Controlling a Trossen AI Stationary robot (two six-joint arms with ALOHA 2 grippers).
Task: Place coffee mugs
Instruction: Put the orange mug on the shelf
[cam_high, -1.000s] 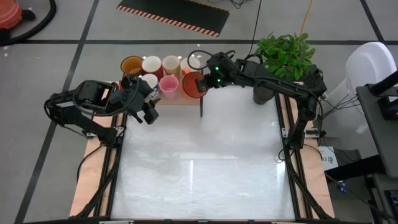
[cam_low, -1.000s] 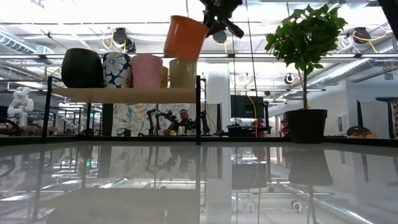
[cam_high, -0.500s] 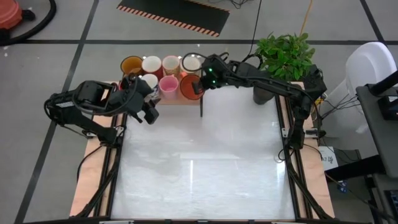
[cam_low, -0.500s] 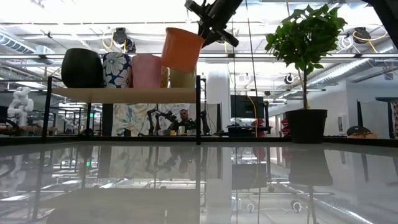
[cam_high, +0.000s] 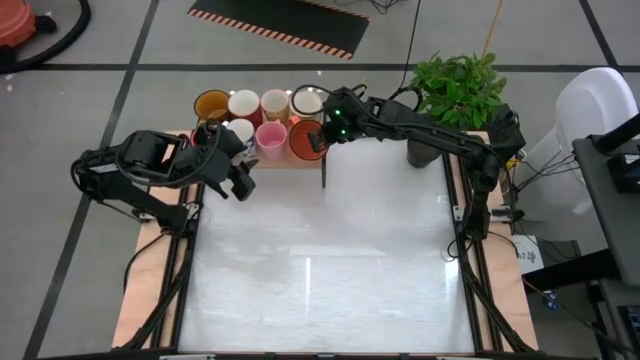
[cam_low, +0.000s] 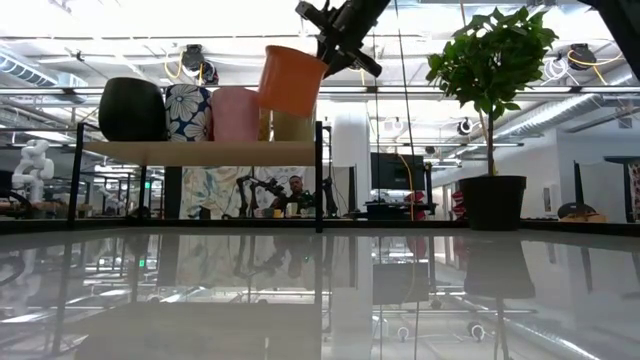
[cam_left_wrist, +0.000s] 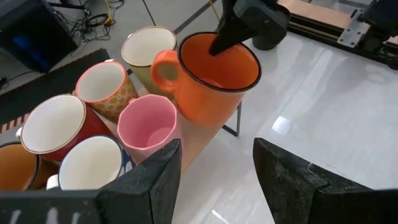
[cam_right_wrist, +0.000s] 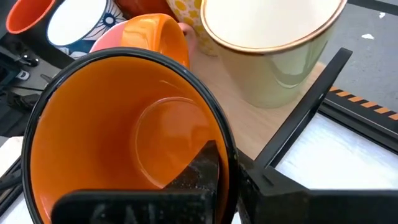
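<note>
My right gripper (cam_high: 322, 134) is clamped on the rim of the orange mug (cam_left_wrist: 214, 74), one finger inside the cup, one outside. Mug is tilted and in the air at the shelf's right end, just above the deck; low view shows its base clear of the wooden shelf (cam_low: 200, 152).

Room: the shelf's end post (cam_low: 319, 175) is directly under the mug. In front of the shelf the white tabletop (cam_high: 320, 270) is open all the way to the near edge. To my right the potted plant (cam_high: 455, 88) stands well apart from the shelf.

Shelf contents, from the left wrist view: pink mug (cam_left_wrist: 149, 127) just beside the orange one, cream mug (cam_left_wrist: 148, 48) behind it, yellow patterned mug (cam_left_wrist: 102, 84), red mug (cam_left_wrist: 53, 127), a blue-and-white floral mug (cam_left_wrist: 90, 165) and an amber one (cam_left_wrist: 15, 168) at the far end. All upright, nothing in any of them. The orange mug is empty as well.

My left gripper (cam_high: 237, 172) hangs in front of the shelf's left half, fingers spread, holding nothing.
</note>
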